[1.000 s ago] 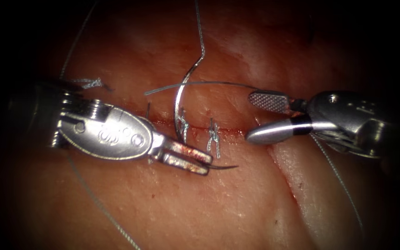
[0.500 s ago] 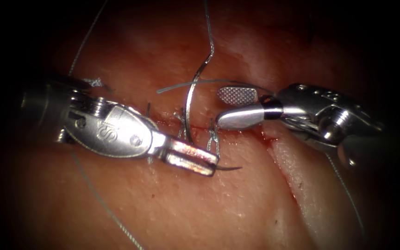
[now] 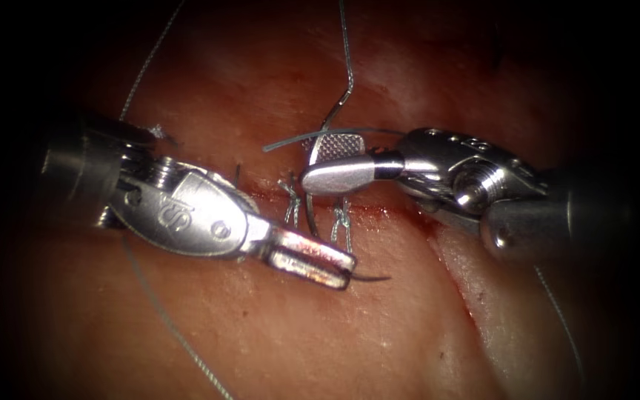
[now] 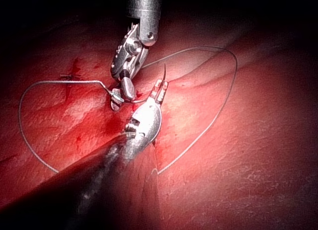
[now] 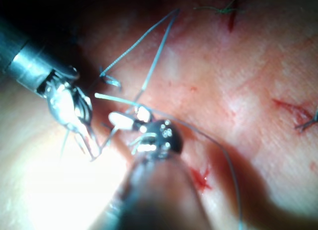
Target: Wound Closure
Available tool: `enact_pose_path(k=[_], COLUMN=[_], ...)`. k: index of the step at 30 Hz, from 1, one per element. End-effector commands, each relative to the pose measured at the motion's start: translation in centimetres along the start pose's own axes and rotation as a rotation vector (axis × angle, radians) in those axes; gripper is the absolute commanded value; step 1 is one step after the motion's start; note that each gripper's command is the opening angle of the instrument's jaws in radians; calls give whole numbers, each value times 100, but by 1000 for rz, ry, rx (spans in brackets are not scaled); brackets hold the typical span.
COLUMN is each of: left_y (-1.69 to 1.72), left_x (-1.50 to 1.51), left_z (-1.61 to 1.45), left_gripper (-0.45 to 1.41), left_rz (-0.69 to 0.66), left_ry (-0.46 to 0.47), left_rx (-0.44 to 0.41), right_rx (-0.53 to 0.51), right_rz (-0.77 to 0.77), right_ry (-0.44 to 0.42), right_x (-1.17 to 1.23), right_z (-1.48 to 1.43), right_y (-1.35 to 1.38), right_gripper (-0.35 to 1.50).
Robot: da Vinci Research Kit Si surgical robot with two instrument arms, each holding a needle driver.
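My left tool (image 3: 348,272) comes in from the left, jaws shut on the curved needle (image 3: 310,216) just behind its point, which pokes out to the right below the cut (image 3: 390,212). From there the needle arcs up over the cut, lifted off the tissue (image 3: 298,341), to its thread end. My right tool (image 3: 309,164) has its jaws open astride the needle's upper half. In the left wrist view the needle's point (image 4: 163,70) stands past my left tool (image 4: 159,89), with the right tool (image 4: 118,98) at the far end.
Two knotted stitches (image 3: 290,201) (image 3: 342,222) sit on the cut between the tools. A cut thread end (image 3: 153,133) lies at the upper left. Thread (image 3: 346,52) runs up from the needle; other strands trail lower left (image 3: 164,326) and lower right (image 3: 557,311).
The right tool has travelled left with open jaws until they straddle the needle's upper part. The left tool, still holding the needle, has drifted slightly right.
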Motion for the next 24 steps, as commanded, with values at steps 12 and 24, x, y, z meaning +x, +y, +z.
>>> enact_pose_path(k=[12, 24], left_y=[0, 0], left_x=[-3, 3], left_z=[11, 11], left_gripper=[-45, -45], left_rz=[11, 14], left_ry=[6, 9], left_rx=[-10, -11], right_rx=[40, 54], right_rz=[11, -7], right_ry=[13, 14], right_x=[0, 1], right_z=[17, 2], right_y=[3, 1], right_gripper=[48, -35])
